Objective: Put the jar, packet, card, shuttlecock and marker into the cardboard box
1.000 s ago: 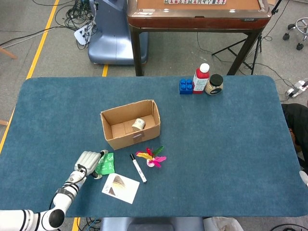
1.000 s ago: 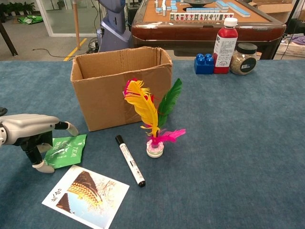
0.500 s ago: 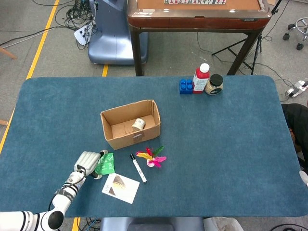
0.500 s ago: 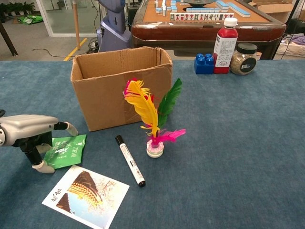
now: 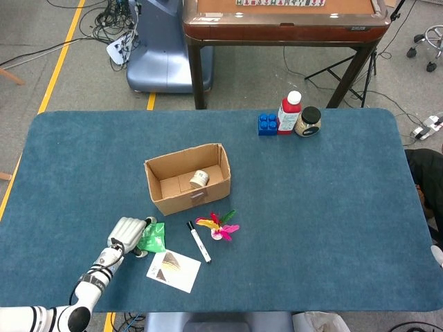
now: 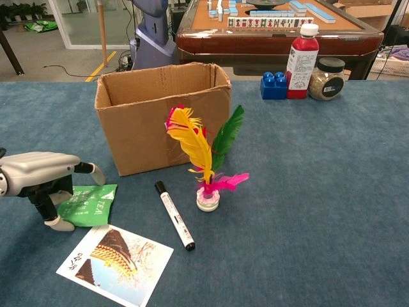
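Left hand (image 6: 39,181), fingers curled down onto the green packet (image 6: 89,203) at the near left of the tabletop (image 5: 311,207); a firm grip cannot be confirmed. Rightward lie the card (image 6: 116,261), marker (image 6: 173,214) and upright shuttlecock (image 6: 203,160). Farther, the cardboard box (image 5: 187,178) contains the jar (image 5: 199,178).
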`<state>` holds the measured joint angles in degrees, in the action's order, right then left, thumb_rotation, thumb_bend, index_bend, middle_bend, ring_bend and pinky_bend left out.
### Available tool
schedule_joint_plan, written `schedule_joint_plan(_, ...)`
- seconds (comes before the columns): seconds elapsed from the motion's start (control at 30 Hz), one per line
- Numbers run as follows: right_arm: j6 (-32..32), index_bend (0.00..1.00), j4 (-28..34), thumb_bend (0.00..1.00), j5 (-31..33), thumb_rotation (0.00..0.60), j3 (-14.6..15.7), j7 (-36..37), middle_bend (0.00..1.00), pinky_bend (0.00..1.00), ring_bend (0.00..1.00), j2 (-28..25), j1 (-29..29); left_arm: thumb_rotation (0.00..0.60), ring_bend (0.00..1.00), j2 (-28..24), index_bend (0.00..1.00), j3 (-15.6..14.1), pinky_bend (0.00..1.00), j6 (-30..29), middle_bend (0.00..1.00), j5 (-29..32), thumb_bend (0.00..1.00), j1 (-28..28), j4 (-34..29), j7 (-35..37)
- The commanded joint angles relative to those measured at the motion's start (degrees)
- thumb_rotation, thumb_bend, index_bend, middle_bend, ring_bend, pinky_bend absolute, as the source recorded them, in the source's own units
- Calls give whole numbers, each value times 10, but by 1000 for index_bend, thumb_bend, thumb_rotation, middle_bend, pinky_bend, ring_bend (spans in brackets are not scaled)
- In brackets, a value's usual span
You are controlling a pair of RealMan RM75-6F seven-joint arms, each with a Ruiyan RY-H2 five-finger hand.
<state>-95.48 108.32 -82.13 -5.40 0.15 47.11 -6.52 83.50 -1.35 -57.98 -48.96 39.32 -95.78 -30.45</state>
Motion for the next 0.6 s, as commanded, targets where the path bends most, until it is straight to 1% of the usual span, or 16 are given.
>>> schedule_joint_plan(0.03, 0, 257, 0, 190, 0, 600, 0, 0, 351, 392, 262, 0, 0, 600, 931, 2, 573, -3, 1000, -3, 936, -12, 128, -6, 6, 7)
schedule_joint_plan(0.4, 1, 257, 0, 191, 1, 600, 0, 0, 352, 392, 262, 0, 0, 600, 930, 4, 603, -2, 1000, -4, 935, -33, 129, -21, 13, 22)
schedule_joint_plan(0.6, 1, 257, 0, 191, 1, 600, 0, 1, 351, 392, 262, 0, 0, 600, 930, -3, 623, 2, 1000, -9, 935, -48, 128, -30, 2, 35)
